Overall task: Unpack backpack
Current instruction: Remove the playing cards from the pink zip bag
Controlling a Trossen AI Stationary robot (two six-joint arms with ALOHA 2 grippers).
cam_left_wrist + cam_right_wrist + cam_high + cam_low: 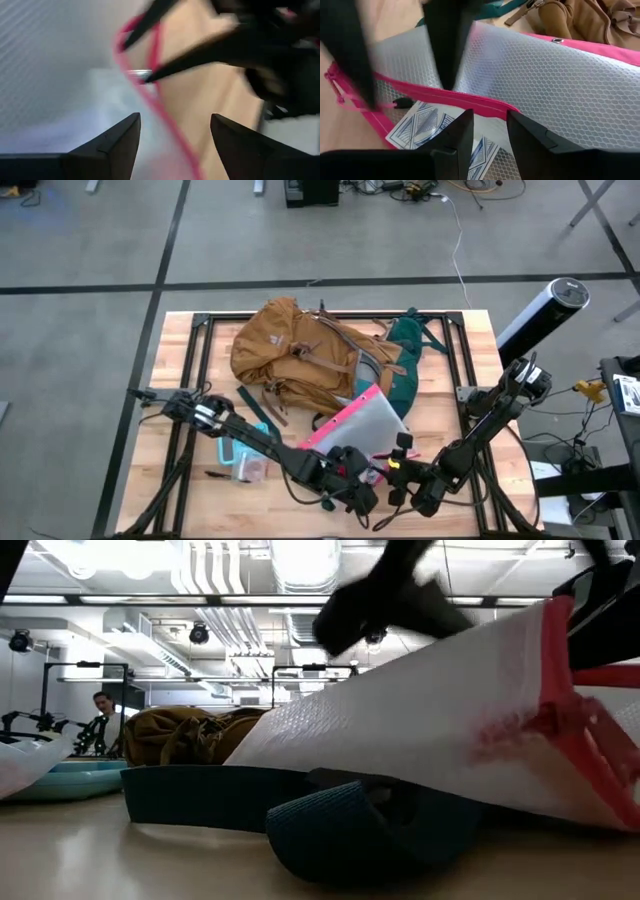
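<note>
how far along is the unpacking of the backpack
Partly done: a teal-edged pouch already lies on the table. In hand: the pink-edged pouch is outside the backpack, with the left gripper open and the right gripper at its edge. Whether anything remains inside isn't visible.

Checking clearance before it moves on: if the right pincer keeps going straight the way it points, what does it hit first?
Most likely the clear pink-edged pouch: the right pincer points straight at its mesh face and pink zip, cards showing inside. How far off is hard to judge.
</note>
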